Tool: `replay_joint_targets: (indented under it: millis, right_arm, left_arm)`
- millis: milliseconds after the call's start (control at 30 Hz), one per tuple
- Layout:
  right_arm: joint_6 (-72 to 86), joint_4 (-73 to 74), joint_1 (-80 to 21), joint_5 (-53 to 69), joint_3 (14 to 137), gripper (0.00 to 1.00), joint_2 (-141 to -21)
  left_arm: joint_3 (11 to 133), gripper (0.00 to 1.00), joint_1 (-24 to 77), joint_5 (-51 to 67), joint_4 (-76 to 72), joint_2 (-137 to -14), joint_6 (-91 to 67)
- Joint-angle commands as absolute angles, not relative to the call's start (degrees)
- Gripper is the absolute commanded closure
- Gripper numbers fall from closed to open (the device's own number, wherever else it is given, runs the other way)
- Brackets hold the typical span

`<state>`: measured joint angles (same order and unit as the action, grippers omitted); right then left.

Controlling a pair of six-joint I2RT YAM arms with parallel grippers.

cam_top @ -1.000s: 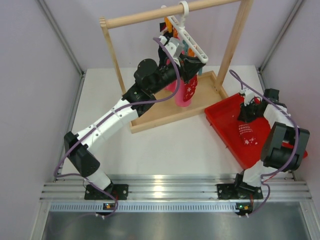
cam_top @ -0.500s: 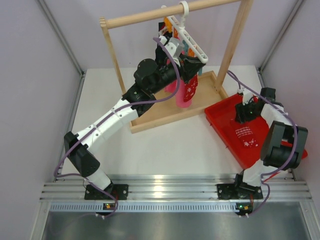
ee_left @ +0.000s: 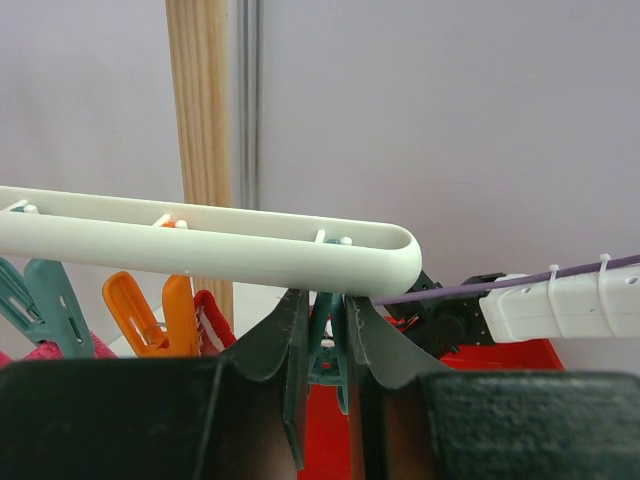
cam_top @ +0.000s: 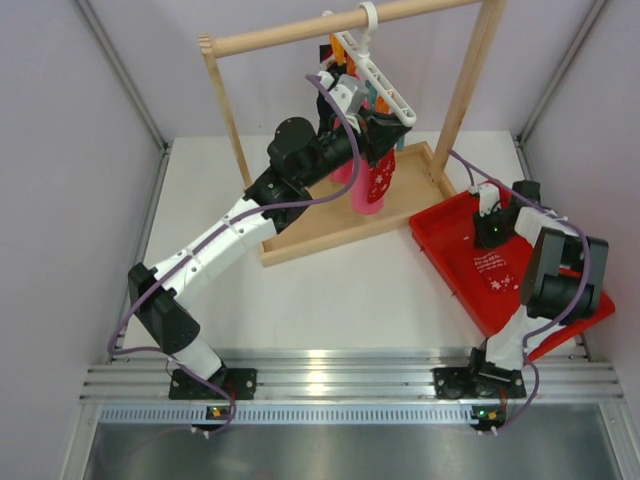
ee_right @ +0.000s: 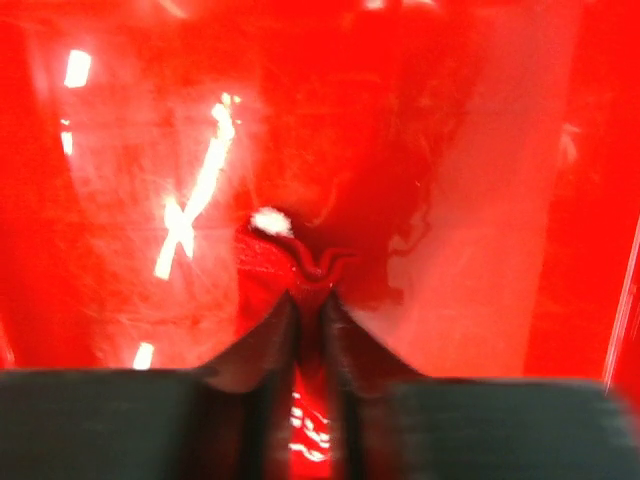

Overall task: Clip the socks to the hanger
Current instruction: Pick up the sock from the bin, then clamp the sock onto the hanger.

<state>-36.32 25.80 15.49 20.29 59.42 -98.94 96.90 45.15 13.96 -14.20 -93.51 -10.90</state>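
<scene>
The white hanger (cam_top: 385, 85) hangs by its hook from the wooden rail, and one red sock (cam_top: 380, 178) is clipped under it. My left gripper (cam_top: 368, 128) is just below the hanger's (ee_left: 200, 245) right end. In the left wrist view the left gripper (ee_left: 322, 300) is shut on a teal clip (ee_left: 326, 350). The second red sock (cam_top: 495, 275) lies flat in the red tray (cam_top: 440, 232). My right gripper (cam_top: 490, 232) is at its far end. In the right wrist view the right gripper (ee_right: 308, 295) pinches the sock's bunched edge (ee_right: 320, 268).
The wooden rail frame (cam_top: 300, 35) stands on a wooden base (cam_top: 320, 228) at the back. A pink cloth (cam_top: 358, 198) hangs behind the clipped sock. Orange (ee_left: 150, 310) and teal (ee_left: 40, 300) clips hang along the hanger. Grey walls close in both sides.
My right gripper has moved down into the tray, opened, and closed on the sock's edge. The left arm has not moved.
</scene>
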Motion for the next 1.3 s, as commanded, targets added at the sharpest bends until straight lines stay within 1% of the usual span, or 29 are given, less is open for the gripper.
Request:
replay_joint_targets:
  millis: [0, 33, 167, 200, 333, 400, 533, 667, 700, 800, 933, 1033, 1100, 1267]
  right_arm:
    - [-38.1, 28.9, 14.9, 24.0, 61.0, 0.89, -98.7]
    - [-38.8, 30.2, 15.2, 25.4, 61.2, 1.00, -96.7]
    - [-43.1, 36.1, 16.5, 34.7, 64.1, 1.00, -90.5]
    - [-45.0, 37.0, 17.0, 40.3, 64.7, 1.00, -87.0]
    - [-47.5, 40.3, 17.6, 52.0, 67.6, 1.00, -79.1]
    - [-45.3, 40.5, 17.6, 57.7, 69.6, 1.00, -75.4]
    - [-36.1, 37.3, 15.0, 63.1, 74.5, 1.00, -71.7]
    - [-21.0, 25.7, 10.6, 64.4, 76.6, 1.00, -67.9]
    - [-14.7, 19.1, 9.5, 64.0, 76.4, 1.00, -66.5]
    - [-6.5, 11.6, 4.9, 61.8, 74.8, 1.00, -64.7]
    - [-3.5, 3.5, -1.6, 57.8, 71.1, 1.00, -64.2]
    - [-0.5, -4.6, -4.5, 53.8, 66.9, 1.00, -63.1]
    - [-0.4, -7.2, -6.8, 50.9, 65.4, 1.00, -62.7]
    - [2.7, -14.3, -8.8, 49.0, 62.7, 1.00, -62.3]
  left_arm:
    - [97.3, 1.00, 44.9, 13.8, -14.9, -93.3, -12.5]
    - [97.3, 1.00, 44.9, 13.7, -14.8, -93.3, -12.5]
    - [97.6, 1.00, 44.9, 13.8, -14.3, -93.1, -12.8]
    - [97.6, 1.00, 44.9, 13.8, -14.3, -93.1, -12.7]
    - [97.6, 1.00, 44.9, 14.2, -14.3, -92.6, -13.2]
    - [97.6, 1.00, 44.9, 14.4, -14.4, -92.4, -13.3]
    - [97.8, 1.00, 44.9, 15.2, -14.2, -92.1, -13.9]
    - [97.7, 1.00, 45.0, 15.7, -14.1, -91.9, -14.6]
    - [97.8, 1.00, 44.9, 15.7, -14.1, -91.9, -14.8]
    - [97.9, 1.00, 44.8, 16.0, -14.2, -91.8, -14.9]
    - [97.8, 1.00, 44.9, 16.4, -14.7, -91.8, -15.6]
    - [97.3, 1.00, 44.8, 16.7, -15.6, -91.8, -16.3]
    - [97.4, 1.00, 44.8, 17.0, -16.0, -91.8, -17.0]
    - [97.8, 1.00, 44.8, 17.8, -16.2, -92.5, -18.5]
